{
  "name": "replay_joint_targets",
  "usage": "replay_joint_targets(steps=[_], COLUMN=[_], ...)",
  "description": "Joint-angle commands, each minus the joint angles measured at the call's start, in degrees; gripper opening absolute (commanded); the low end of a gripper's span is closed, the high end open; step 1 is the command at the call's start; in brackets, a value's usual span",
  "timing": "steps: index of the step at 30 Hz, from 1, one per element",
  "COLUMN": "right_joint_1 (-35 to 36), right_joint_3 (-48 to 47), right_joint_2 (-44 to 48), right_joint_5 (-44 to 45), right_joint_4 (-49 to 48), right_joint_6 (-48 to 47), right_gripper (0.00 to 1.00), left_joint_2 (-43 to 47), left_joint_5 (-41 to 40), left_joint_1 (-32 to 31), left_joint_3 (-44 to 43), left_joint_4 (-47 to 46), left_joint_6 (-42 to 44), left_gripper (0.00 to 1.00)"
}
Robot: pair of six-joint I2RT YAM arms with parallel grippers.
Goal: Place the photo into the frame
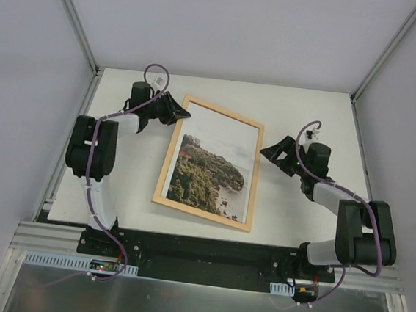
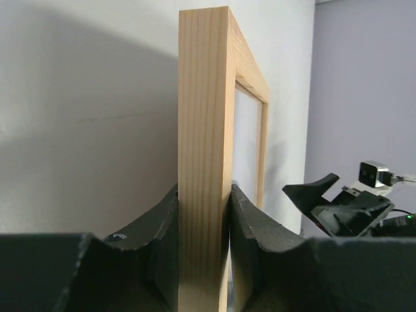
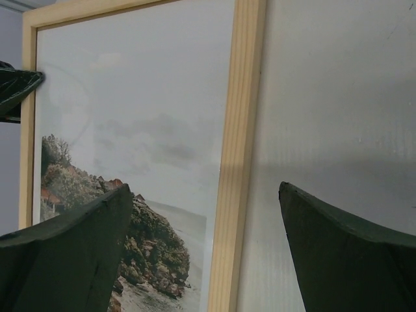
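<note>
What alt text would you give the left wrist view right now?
The left claw is shut on the light wooden frame, seen edge-on up the middle. The right claw shows at lower right.

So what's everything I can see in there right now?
frame: one, pale wood, lying slanted mid-table
photo: one, green-brown cliff under pale sky, inside the frame's border
table: one, white, under everything
left arm: one, white and black, near left edge
right arm: one, white and black, near right edge
left tool: one, black, clamped on the frame's far left corner
right tool: one, black, open, beside the frame's right edge
</note>
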State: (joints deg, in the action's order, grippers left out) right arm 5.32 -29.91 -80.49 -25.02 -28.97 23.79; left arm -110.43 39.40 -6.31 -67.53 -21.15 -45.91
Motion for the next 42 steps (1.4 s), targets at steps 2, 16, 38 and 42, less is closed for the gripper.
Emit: replay_joint_targets(steps=[2,16,38,42], right_joint_1=[-0.9,-0.9,12.6,15.6], right_joint_3=[-3.0,-4.5,-9.8,-9.1], right_joint_2=[-1.8,-1.9,6.8,11.7], right_joint_5=[-3.4,-1.6,22.8,27.9], right_joint_4=[0.3,3.7,33.7,38.3], right_joint_6=[-2.7,-4.3,-10.6,-11.0], right_gripper=[0.96,0.96,0.99,0.96], left_joint_2=[-4.2,1.4,24.3,33.7], left_joint_5=[-1.3,-19.3,-52.5,-53.3], left_joint_1=[0.2,1.2,-8.8,-15.0], left_joint_3=[1.3,1.1,14.2,19.8], left_joint_4=[-7.2,8.0,32.8,33.8], left_joint_6=[0.8,14.5,15.8,15.7], left_gripper=[0.35,0.68,0.82,0.99])
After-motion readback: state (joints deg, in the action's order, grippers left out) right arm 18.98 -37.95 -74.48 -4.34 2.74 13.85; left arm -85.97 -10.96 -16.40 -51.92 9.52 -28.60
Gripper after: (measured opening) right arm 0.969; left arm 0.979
